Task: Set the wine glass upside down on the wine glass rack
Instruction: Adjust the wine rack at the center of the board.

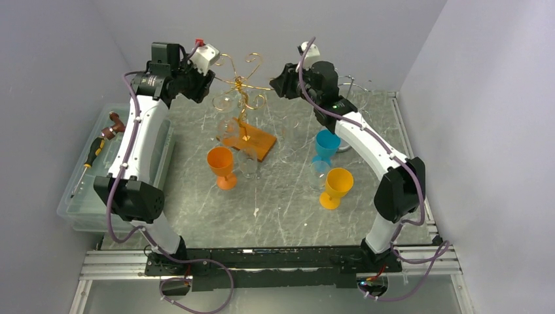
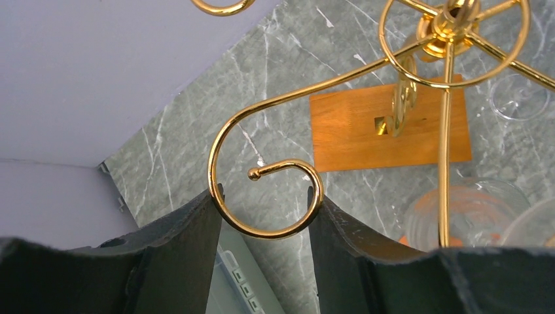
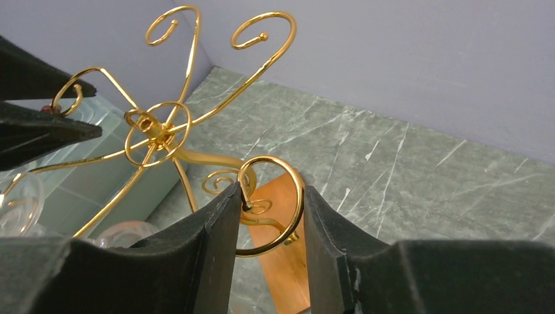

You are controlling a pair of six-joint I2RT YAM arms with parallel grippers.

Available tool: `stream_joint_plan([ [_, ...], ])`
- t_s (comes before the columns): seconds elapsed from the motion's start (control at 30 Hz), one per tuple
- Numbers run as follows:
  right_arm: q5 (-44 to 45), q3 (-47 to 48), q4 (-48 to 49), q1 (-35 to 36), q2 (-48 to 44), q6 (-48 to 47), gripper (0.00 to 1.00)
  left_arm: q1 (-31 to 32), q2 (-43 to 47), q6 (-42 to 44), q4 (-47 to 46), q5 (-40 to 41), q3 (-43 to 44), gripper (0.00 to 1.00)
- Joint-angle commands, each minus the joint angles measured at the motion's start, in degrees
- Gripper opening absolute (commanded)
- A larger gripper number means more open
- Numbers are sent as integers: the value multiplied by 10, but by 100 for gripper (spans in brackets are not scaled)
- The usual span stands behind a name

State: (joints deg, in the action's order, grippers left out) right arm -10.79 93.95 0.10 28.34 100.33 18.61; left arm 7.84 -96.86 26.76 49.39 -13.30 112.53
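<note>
The gold wire rack (image 1: 241, 84) stands on a wooden base (image 1: 250, 141) at the back centre. My left gripper (image 1: 198, 80) is part open, with a curled hook end of the rack (image 2: 265, 226) between its fingers. My right gripper (image 1: 283, 81) is shut on another curled hook (image 3: 288, 232) on the opposite side. A clear glass (image 1: 226, 103) seems to hang from the rack. Upright on the table stand an orange glass (image 1: 221, 166), a blue glass (image 1: 326, 145), a yellow glass (image 1: 337, 186) and clear glasses (image 1: 249, 165) near the base.
A clear plastic bin (image 1: 82, 196) with tools lies at the table's left edge. Another clear glass (image 1: 319, 171) stands between the blue and yellow ones. Walls close off the back and both sides. The rack's other hooks (image 3: 262, 29) spread upward around the hub (image 3: 157, 124).
</note>
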Motion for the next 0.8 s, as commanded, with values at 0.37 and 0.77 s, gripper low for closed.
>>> stream_joint_plan([
  [0.37, -23, -80, -3, 57, -50, 22, 18, 3, -65, 25, -60, -3, 80, 55],
  [0.77, -16, -132, 13, 81, -73, 37, 15, 3, -109, 46, -61, -5, 125, 56],
])
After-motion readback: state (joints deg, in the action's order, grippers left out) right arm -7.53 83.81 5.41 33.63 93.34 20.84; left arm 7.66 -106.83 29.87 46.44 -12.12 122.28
